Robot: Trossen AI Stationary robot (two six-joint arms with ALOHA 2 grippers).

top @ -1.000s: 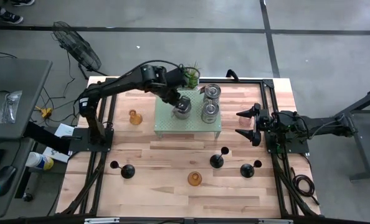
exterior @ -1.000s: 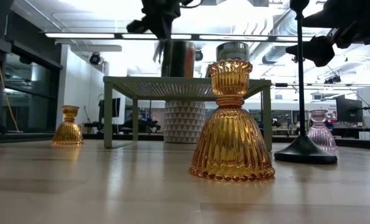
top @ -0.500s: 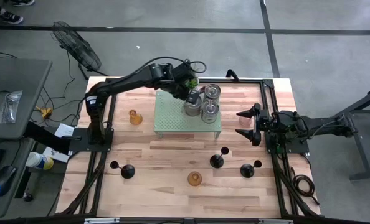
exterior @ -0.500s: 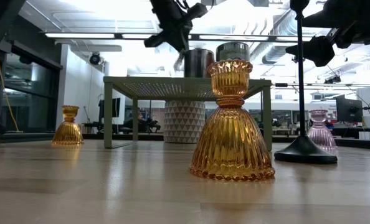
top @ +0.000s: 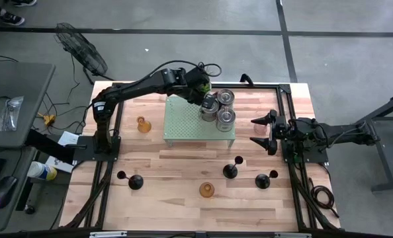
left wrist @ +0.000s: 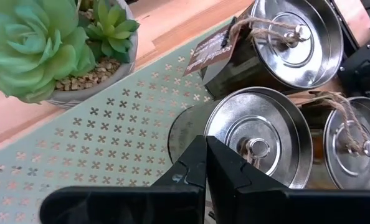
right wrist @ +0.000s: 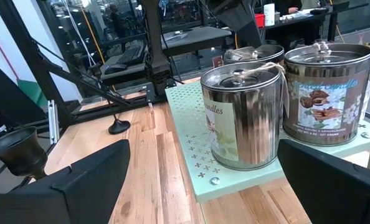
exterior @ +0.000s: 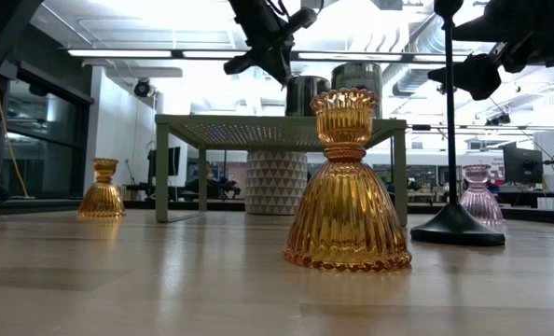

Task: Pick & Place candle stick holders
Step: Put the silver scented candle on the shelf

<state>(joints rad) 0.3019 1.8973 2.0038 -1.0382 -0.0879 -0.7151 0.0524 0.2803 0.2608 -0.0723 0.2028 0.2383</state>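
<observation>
Labels: front tin [right wrist: 242, 115] on the pale green perforated stand [right wrist: 200, 146] reads "...ndles" in script, start of the word cut off by the tin's curve. Tin beside it [right wrist: 325, 93] has a picture label with "...candles" arched above it; small print below is unreadable. Brown paper tags on twine hang from the lids, text too small to read.

Left claw [left wrist: 205, 163]: fingers pressed together, nothing between them, tips just beside the lid knob of the middle tin [left wrist: 260, 146]. In the high view it sits over the stand's back-right part next to the three-tin cluster [top: 218, 109]. Can't tell whether the tips touch the tin.

Right claw [top: 261, 132]: spread wide, empty, parked at the table's right edge, well apart from the stand.

Other holders on the table [top: 176, 205]:
- amber glass one [top: 206, 190] near the front edge, centre
- second amber one [top: 143, 124] left of the stand
- black stemmed ones at front left [top: 136, 182], front centre [top: 230, 170], front right [top: 262, 180]
- pinkish glass one [exterior: 481, 201] far right in the low view; in the high view it is partly hidden by the right claw

Hidden or cut off:
- low view: big amber holder blocks the lower part of the tins
- green succulent pot [left wrist: 60, 56] is cropped in the left wrist view, under the arm in the high view
- third tin [left wrist: 353, 149] is cut by the frame edge
</observation>
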